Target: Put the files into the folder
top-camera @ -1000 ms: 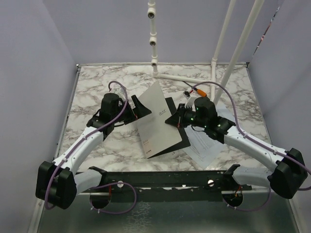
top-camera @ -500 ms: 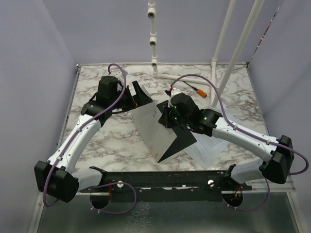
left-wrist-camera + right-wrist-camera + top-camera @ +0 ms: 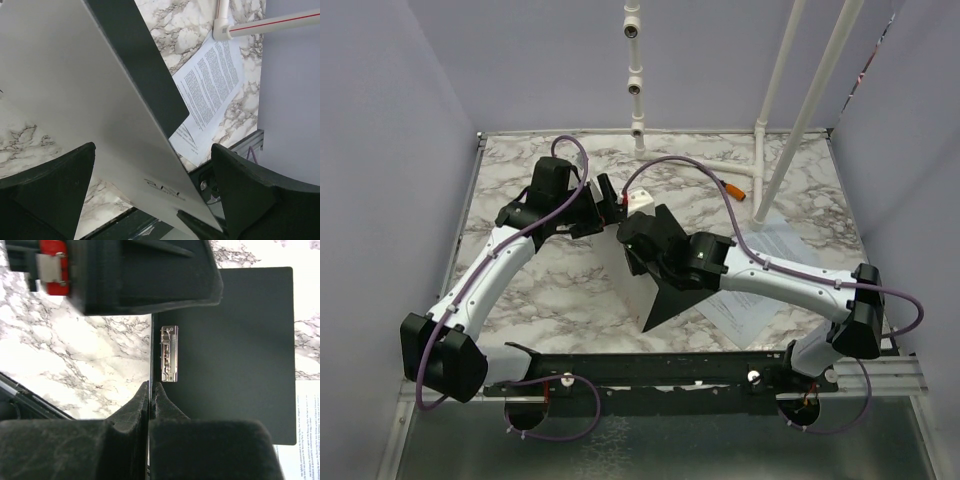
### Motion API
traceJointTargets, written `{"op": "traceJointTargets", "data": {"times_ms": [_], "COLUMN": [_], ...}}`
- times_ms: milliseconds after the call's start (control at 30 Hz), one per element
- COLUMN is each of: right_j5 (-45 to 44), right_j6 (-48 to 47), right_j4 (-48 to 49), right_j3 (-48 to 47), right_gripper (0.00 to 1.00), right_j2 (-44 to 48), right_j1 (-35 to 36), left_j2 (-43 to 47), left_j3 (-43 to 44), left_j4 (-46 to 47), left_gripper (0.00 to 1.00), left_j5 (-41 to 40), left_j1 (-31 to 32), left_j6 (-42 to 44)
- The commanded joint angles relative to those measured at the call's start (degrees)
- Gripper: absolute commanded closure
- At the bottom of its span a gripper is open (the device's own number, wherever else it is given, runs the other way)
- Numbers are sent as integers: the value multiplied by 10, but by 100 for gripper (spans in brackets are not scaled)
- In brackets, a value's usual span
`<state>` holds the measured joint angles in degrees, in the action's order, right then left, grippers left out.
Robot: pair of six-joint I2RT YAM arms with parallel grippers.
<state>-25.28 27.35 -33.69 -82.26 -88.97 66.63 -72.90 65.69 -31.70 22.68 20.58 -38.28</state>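
My right gripper [image 3: 150, 400] pinches the folder [image 3: 235, 350] cover, left gripper [image 3: 152, 150] wide (idle); 1 slip shuts out files [image 3: 210, 85] at 4 o'clock.

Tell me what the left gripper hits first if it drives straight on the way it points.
Most likely the folder: its raised grey cover spans the gap between the open left gripper's fingers. Depth is unclear, but nothing nearer shows; the papers lie beyond it.
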Motion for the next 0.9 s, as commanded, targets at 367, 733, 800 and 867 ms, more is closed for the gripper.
{"op": "traceJointTargets", "data": {"times_ms": [367,733,800,867], "right_j5": [-208,-185,-174,-165], "right_j6": [-35,-73,-81,-89], "right_j4": [-53,28,47,61], "right_j3": [-62,-37,-26,-20], "right_gripper": [99,89,82,72], "right_j2": [-86,-74,-63,-55], "right_j1": [89,109,109,109], "left_j2": [13,22,22,21], "left_j3": [-15,-18,-19,-19], "left_j4": [-20,-26,-27,-27], "left_gripper": [35,90,100,100], "left_j5": [-29,-35,-39,-43], "left_j1": [-4,-4,-4,-4], "left_j6": [35,49,51,51]}}
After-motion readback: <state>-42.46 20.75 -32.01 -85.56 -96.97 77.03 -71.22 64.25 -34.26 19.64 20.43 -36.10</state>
